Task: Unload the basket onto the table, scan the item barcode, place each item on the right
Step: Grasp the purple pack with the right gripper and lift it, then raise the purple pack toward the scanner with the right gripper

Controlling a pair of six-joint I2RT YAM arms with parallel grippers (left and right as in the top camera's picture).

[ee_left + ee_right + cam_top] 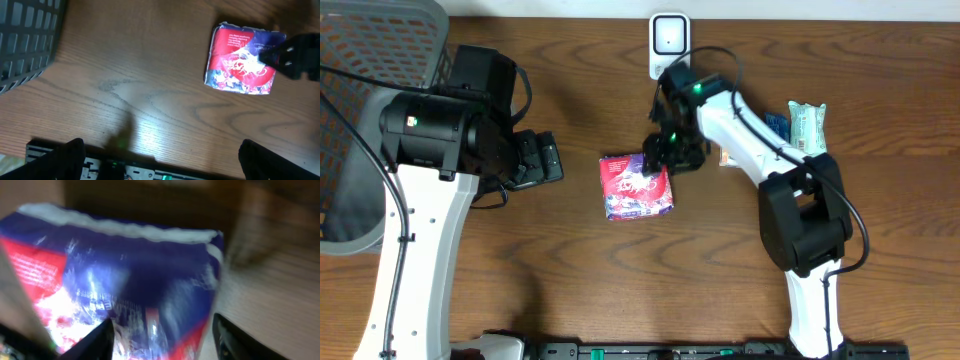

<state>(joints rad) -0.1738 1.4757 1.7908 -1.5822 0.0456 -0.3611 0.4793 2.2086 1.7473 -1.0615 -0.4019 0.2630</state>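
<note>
While packet [638, 187] lies flat, near-square, right pincer [660, 158] straddles edge, grip unclear; left pincer [552, 158] splayed wide

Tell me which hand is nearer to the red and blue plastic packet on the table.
Right. The right hand is over the far right corner of the red and blue plastic packet; the left hand is apart, to its left.

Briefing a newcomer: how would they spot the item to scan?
On the table, find the white scanner at the far edge. In front of it lies a square packet, red and blue with white edges, unlike the pale green packet further right.
</note>
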